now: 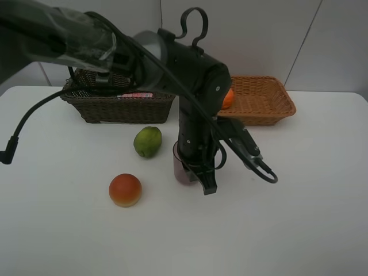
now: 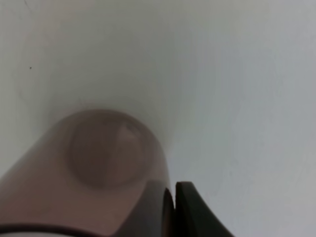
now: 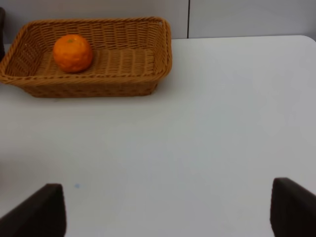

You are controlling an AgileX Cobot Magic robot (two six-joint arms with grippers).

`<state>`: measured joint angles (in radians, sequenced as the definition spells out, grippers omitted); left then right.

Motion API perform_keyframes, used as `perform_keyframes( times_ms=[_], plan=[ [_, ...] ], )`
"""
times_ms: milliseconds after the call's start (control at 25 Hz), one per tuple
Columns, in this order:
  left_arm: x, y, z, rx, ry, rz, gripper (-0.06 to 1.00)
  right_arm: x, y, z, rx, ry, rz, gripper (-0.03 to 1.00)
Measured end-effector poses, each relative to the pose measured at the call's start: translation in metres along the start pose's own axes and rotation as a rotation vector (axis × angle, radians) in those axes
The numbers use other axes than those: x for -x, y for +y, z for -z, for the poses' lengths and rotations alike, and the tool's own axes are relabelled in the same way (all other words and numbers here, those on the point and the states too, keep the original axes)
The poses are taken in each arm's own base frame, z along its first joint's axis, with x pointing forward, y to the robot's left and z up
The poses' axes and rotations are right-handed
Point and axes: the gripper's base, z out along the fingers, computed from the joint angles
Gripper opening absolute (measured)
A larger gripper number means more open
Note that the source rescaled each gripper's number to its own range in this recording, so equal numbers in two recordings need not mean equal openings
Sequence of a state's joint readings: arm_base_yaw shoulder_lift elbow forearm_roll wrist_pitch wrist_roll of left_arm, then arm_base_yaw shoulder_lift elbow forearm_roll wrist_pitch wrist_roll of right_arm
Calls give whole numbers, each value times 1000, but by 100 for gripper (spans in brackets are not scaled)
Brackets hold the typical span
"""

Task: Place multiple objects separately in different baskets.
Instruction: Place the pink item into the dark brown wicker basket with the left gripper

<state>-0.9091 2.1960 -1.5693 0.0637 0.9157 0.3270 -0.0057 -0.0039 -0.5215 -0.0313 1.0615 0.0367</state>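
Left claw point(image 1: 202, 183) is sitting clamped on the cup point(image 1: 181, 165). Jaws are closed down on the wall at the rim, with one finger point(image 2: 195, 212) outside and the other showing dark through the plastic inside. Left wrist view is showing the cup point(image 2: 106, 158) filling the near field, wall pinched right at the claw point(image 2: 170, 210).

Cup is standing upright on the table point(image 1: 299, 224), mouth up, around mid-table. It's sitting near the green fruit point(image 1: 148, 141), to its right and not touching. Peach point(image 1: 125, 190) is lying further front-left, well apart.

Right claw point(image 3: 170, 210) is hanging wide open, holding nothing, and facing the light basket point(image 3: 123, 85) with the orange point(image 3: 72, 53) in it. I'm not finding it in the high view.

Relation that matters: the cup is needing to go up, then back.
- Dark basket point(image 1: 123, 109) is lying back-left of the claw, on the left arm's own side.
- Light basket point(image 1: 265, 112) is lying back-right, orange point(image 1: 228, 99) in its left end.
- Light one is looking like the fruit bin, so I'm reading the cup as heading for the dark one.
- Something pink is showing at the dark basket's rim, too hidden by the arm to name.

Cup's long axis is running vertical and the grip is sitting off-centre on one wall, so I'm expecting it to tilt on lift. I'm suggesting a straight pull up before swinging left. Dark basket is looking like the deeper one, so the cup is needing clearance over its front rim. Green fruit is sitting close to that path.
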Motion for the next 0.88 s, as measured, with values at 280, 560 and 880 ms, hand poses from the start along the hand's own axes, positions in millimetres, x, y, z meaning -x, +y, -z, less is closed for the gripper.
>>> perform_keyframes(
  times_ms=[280, 560, 880],
  plan=[
    [9, 12, 46, 24, -68, 148, 0, 0, 0, 0, 0, 0, 0, 79],
    [3, 64, 99, 78, -156, 449, 0, 0, 0, 0, 0, 0, 0, 79],
    [-21, 127, 129, 134, -238, 671, 0, 0, 0, 0, 0, 0, 0, 79]
  ],
)
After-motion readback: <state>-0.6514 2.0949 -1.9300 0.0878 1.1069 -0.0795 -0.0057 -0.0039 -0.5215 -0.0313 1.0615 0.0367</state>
